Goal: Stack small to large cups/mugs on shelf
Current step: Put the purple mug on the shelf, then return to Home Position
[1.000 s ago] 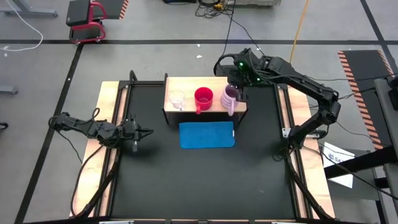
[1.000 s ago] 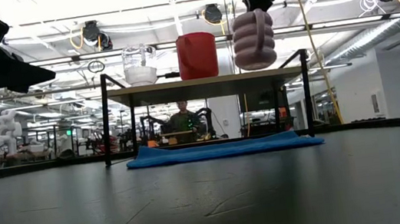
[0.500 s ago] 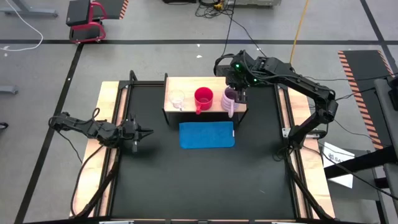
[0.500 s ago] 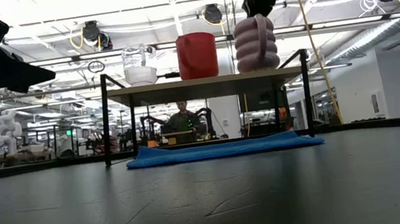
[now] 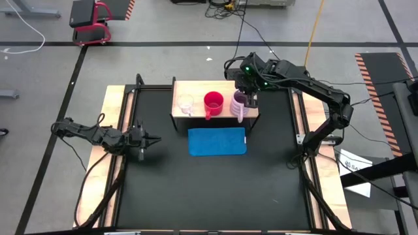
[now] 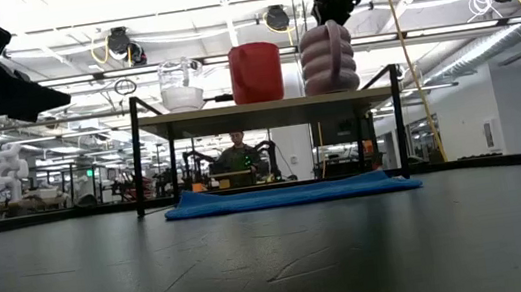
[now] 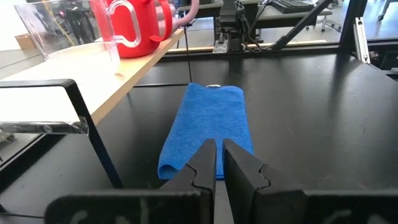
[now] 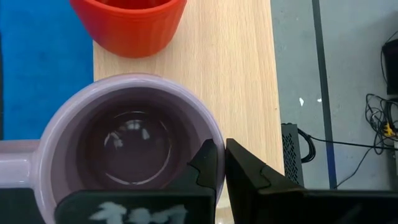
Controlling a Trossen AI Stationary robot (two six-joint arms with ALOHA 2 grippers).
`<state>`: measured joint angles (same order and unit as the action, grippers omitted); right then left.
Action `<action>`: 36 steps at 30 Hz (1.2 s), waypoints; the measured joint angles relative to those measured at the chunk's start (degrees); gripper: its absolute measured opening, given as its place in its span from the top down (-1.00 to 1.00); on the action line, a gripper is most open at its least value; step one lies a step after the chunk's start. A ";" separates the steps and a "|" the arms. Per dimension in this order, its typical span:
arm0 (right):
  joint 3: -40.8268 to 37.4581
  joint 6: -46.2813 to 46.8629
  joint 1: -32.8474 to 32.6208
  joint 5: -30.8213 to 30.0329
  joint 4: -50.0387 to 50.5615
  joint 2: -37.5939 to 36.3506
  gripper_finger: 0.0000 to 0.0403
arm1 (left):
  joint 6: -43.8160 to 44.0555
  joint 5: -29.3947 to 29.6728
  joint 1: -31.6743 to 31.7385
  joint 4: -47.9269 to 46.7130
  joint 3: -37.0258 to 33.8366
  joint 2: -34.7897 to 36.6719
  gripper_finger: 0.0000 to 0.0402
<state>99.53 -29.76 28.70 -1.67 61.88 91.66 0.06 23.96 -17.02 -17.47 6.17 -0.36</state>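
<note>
Judging by the row, the sorting looks nearly done: on the shelf [image 5: 196, 91], toward twelve o'clock on the worktop [image 5: 215, 183], stand the glass cup [image 5: 185, 103], red mug [image 5: 213, 102] and lilac mug [image 5: 240, 102], small to large from nine to three o'clock. The right claw [image 8: 220, 163] pinches the lilac mug's rim, so release remains. The left claw [image 7: 219, 163], fingers nearly together and empty, waits at nine o'clock.

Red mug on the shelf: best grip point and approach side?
Judging from the poses, take the red mug by its rim wall, from straight above: it stands upright, mouth open upward, between the clear glass cup and the lilac mug on the shelf. Its handle points toward the blue mat, so pinch the wall on the far side, as the right end effector does on the lilac mug.
</note>
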 joint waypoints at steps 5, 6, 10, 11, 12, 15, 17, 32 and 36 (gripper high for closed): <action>0.00 0.52 -0.06 0.09 -0.39 0.09 0.98 | -0.11 -0.06 -0.01 0.02 0.00 0.00 0.85; 0.00 0.57 -0.06 0.09 -0.38 0.09 0.98 | -0.10 -0.06 0.00 0.02 0.00 0.00 0.85; 0.00 0.57 -0.57 0.07 -0.39 0.09 0.98 | -0.07 -0.08 -0.01 0.02 0.00 0.00 0.85; 0.00 0.57 -0.67 0.07 -0.43 0.09 0.98 | -0.06 -0.09 0.00 0.02 0.00 0.00 0.85; 0.00 0.57 -0.67 0.07 -0.43 0.09 0.97 | -0.05 -0.10 0.00 0.02 0.00 0.00 0.85; -0.02 0.62 -0.67 0.08 -0.43 0.09 0.96 | -0.03 -0.10 0.00 0.02 0.00 0.00 0.85; -0.02 0.84 -0.67 0.12 -0.43 0.09 0.94 | -0.03 -0.10 -0.02 0.04 0.00 0.00 0.85; -0.15 2.12 -0.70 0.44 -0.14 0.20 0.73 | 0.10 -0.10 0.00 0.00 0.00 0.00 0.85; -0.12 2.12 -0.70 0.42 -0.13 0.18 0.62 | 0.14 -0.10 0.00 -0.01 0.00 0.00 0.85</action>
<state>99.41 -27.64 28.01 -1.26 61.75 91.84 0.21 23.86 -17.02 -17.48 6.17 -0.36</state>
